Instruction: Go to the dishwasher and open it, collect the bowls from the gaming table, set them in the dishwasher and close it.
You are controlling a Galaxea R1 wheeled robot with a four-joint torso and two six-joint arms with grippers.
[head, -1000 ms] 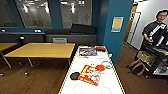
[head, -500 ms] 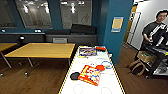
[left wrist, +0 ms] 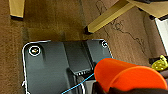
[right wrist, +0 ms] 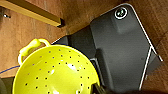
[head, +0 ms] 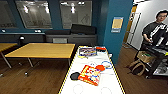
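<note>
Orange bowl (left wrist: 125, 75) at the left tool and yellow perforated bowl (right wrist: 55, 72) at the right tool, both carried low over the wooden floor (left wrist: 50, 20), grip state indeterminable; either could slip, or strike a table leg (left wrist: 110, 17), while driving.

I'm looking into an office break room or lounge. Dark blue walls (head: 117, 45) carry framed boards (head: 33, 13) and a small notice (head: 117, 24). A brown wood-look floor (head: 37, 80) runs under a light wooden table (head: 42, 50). Ahead stands a long white game counter (head: 110, 86) with yellow edging, with boxed games (head: 90, 74) lying on it. A low grey sideboard (head: 71, 38) sits along the far wall. A person (head: 156, 27) stands by a doorway beside a loaded cart (head: 157, 56).
</note>
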